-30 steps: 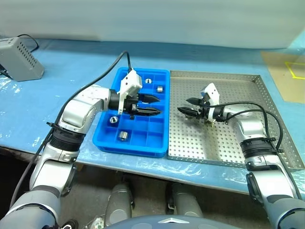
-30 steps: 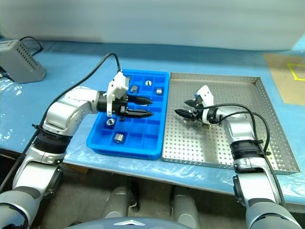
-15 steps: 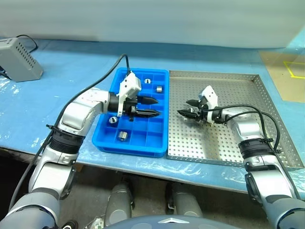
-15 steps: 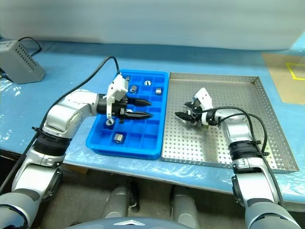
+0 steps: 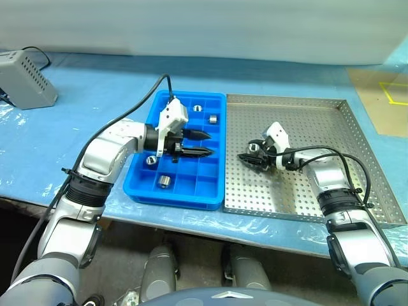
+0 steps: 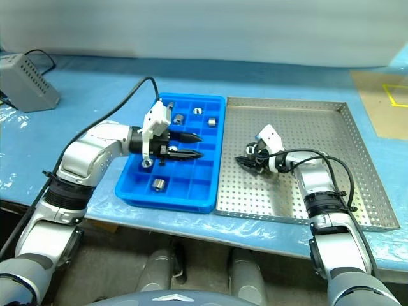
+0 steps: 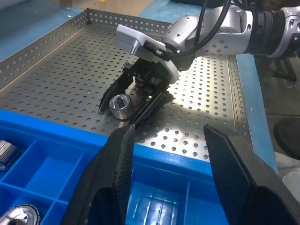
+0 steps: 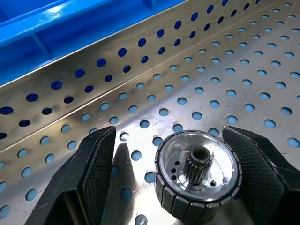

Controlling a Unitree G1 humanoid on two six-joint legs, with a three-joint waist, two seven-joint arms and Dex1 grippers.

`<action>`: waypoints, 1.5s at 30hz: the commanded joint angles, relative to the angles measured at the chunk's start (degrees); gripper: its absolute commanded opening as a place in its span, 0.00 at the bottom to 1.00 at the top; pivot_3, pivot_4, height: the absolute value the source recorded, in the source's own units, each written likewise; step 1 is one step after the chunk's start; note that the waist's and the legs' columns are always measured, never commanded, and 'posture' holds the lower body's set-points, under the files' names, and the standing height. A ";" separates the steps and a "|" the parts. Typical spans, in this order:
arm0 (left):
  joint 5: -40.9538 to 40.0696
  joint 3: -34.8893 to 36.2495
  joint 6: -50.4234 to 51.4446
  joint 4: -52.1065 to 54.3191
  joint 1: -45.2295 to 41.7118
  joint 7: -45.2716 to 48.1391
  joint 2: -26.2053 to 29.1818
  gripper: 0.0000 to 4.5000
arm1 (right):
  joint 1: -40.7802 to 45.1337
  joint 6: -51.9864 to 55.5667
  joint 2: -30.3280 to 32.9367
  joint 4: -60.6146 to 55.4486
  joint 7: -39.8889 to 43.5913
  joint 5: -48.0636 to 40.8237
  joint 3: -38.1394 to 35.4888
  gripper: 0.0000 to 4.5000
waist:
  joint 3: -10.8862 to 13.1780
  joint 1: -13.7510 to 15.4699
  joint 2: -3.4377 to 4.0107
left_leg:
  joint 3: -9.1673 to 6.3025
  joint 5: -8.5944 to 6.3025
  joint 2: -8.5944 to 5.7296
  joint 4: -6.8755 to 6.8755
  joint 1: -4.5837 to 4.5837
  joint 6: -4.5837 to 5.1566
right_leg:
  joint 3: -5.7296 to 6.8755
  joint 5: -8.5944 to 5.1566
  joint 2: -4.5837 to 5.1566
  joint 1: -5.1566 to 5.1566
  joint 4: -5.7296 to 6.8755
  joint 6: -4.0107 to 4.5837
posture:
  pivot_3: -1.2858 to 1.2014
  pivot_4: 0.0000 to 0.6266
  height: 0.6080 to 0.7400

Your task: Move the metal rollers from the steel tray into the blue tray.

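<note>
Steel tray (image 5: 331,191) and blue tray (image 5: 191,185) butted side by side on the tabletop, keeping transfers short. Right hand (image 8: 165,180) spread wide, straddling the last roller (image 8: 198,174) near the steel tray's left rim, seemingly ready to grasp: shiny ribbed ring, geared hub. Left hand (image 5: 203,144) part-open, empty, over blue tray.

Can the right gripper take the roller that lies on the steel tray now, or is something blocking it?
Probably yes. The right gripper is open, with the roller between its fingers on the steel tray. Nothing stands in the way.
</note>
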State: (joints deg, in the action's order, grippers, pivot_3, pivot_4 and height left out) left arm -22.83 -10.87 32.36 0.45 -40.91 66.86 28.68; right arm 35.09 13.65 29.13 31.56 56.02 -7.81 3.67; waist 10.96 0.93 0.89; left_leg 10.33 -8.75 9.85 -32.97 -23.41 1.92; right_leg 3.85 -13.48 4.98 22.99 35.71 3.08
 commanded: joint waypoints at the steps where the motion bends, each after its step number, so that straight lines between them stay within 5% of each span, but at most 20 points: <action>1: 0.16 0.39 -1.17 0.59 -0.42 0.17 0.53 0.55 | 0.27 -1.71 0.12 0.21 -0.38 0.20 -0.54 0.74 | 0.00 0.01 0.00 | 0.00 0.00 0.00 0.00 0.00 0.00 | 0.00 0.00 0.00 0.00 0.00 0.00 | 0.44 0.24 1.00; 4: 0.33 0.35 -1.31 0.40 -0.42 0.07 0.27 0.55 | 0.37 -2.02 0.04 0.35 -0.82 0.38 -0.48 0.55 | 0.00 0.00 0.00 | 0.00 0.00 0.00 0.00 0.00 0.00 | 0.00 0.00 0.00 0.00 0.00 0.00 | 0.44 0.24 1.00; 6: 0.33 0.38 -1.35 0.30 -0.41 0.03 0.18 0.55 | 0.23 -2.21 0.01 0.34 -0.76 0.27 -0.51 0.55 | 0.00 -0.02 0.00 | 0.00 0.00 0.00 0.00 0.00 0.00 | 0.00 0.00 0.00 0.00 0.00 0.00 | 0.44 0.24 1.00; 10: 0.28 0.43 -1.37 0.19 -0.40 0.03 0.15 0.55 | 0.00 -2.21 -0.05 0.08 -1.27 0.24 -0.65 0.37 | 0.00 -0.02 0.00 | 0.00 0.00 0.00 0.00 0.00 0.00 | 0.00 0.00 0.00 0.00 0.00 0.00 | 0.44 0.24 1.00; 27: -1.85 4.71 1.83 0.13 1.26 -1.38 3.55 0.55 | 2.85 8.58 -1.84 -26.70 4.47 -6.04 3.20 0.37 | 0.01 -0.13 0.02 | 0.00 0.00 0.02 0.06 0.01 -0.02 | -0.01 0.00 -0.02 0.06 -0.01 0.00 | 0.44 0.24 1.00; 45: -1.15 11.35 1.02 -1.52 3.84 -5.03 10.06 0.55 | 7.88 4.06 -9.73 -18.33 2.52 -3.35 7.16 0.37 | 0.02 -0.03 0.00 | 0.00 -0.02 0.02 0.24 0.06 -0.27 | -0.01 0.00 -0.02 0.10 -0.02 0.00 | 0.46 0.24 1.00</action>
State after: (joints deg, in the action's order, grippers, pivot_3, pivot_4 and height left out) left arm -23.74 -1.71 34.24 -1.62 -36.65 62.14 37.65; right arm 41.10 19.96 20.14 12.79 59.11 -11.26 10.58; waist 10.97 0.90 0.89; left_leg 10.33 -8.77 9.88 -32.73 -23.36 1.63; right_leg 3.84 -13.49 4.97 23.09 35.69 3.08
